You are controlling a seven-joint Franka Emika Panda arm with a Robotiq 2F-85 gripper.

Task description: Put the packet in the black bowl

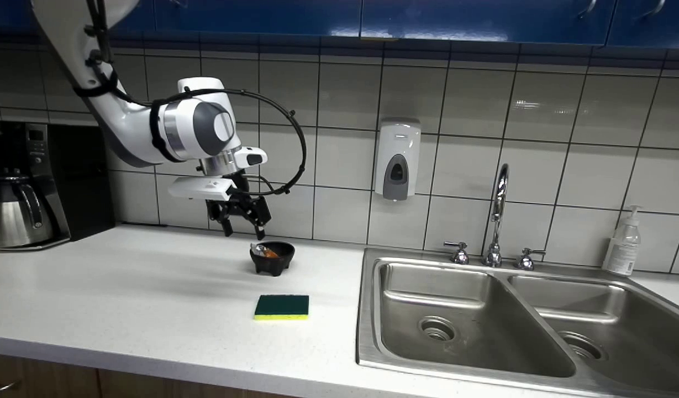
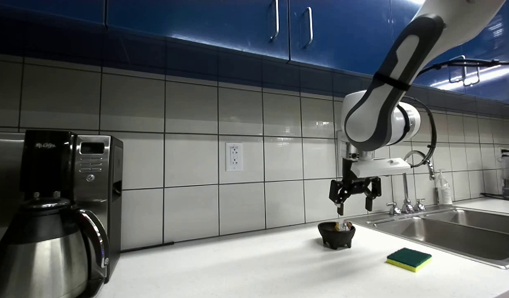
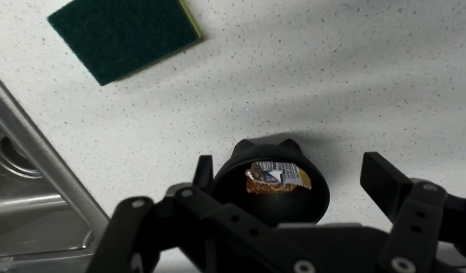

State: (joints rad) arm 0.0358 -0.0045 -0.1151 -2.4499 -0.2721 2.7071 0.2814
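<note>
Steel carafe [image 2: 43, 252] closest to lens in an exterior view. White speckled counter [image 1: 124, 287], tiled wall [image 2: 192, 161], blue cabinets [image 1: 251, 14], double sink [image 1: 369, 309], sponge [image 1: 282, 305] flat near black bowl [image 1: 274, 266]. Packet [image 3: 276, 178] inside bowl, one end up at rim. Has arm [image 1: 129, 124] bent, gripper [image 2: 354, 209] pointing down just above bowl, off-centre, jaws wide apart, nothing held.

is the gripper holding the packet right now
No, the wrist view shows the packet in the black bowl and the gripper open, its fingers apart.
</note>
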